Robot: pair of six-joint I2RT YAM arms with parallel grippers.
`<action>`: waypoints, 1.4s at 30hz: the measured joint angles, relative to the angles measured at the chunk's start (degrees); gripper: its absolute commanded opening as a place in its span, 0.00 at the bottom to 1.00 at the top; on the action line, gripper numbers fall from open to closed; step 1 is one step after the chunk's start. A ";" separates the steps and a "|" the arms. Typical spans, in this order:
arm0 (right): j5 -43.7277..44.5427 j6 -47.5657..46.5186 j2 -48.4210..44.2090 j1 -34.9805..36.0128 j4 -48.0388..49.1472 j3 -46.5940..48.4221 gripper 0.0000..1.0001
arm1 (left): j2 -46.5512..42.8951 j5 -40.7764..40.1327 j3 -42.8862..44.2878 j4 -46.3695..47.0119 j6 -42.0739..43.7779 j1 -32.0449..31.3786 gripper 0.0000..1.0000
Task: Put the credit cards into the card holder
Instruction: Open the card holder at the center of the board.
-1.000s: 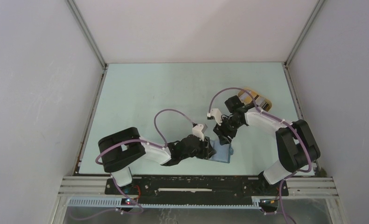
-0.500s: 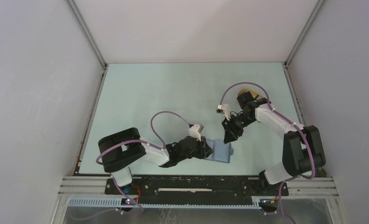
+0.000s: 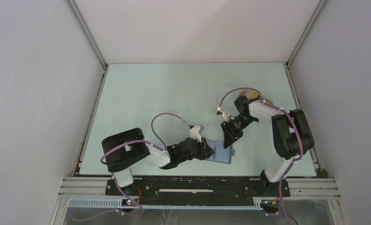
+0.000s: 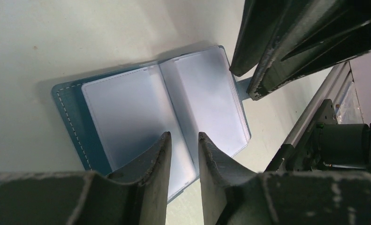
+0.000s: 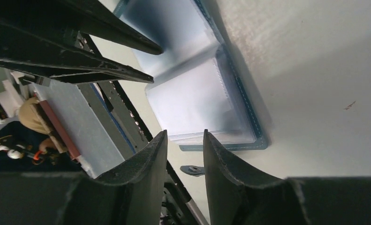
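From above, the left gripper [image 3: 209, 151] hides the left of the card holder [image 3: 223, 153].

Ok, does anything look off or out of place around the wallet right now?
Nothing looks damaged or spilled. The card holder lies open and flat on the table. One oddity: the left gripper and right gripper are both at it, yet neither holds a visible card.

White arm links [image 3: 156, 157], black joints [image 3: 120, 154], looping purple cables [image 3: 166, 114], dark scuffed tool fingers [image 4: 156, 171]
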 measured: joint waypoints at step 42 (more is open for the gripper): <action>-2.97 4.07 11.72 -1.86 -4.72 5.40 0.49 | 1.31 1.51 -0.24 3.41 -0.09 -0.28 0.49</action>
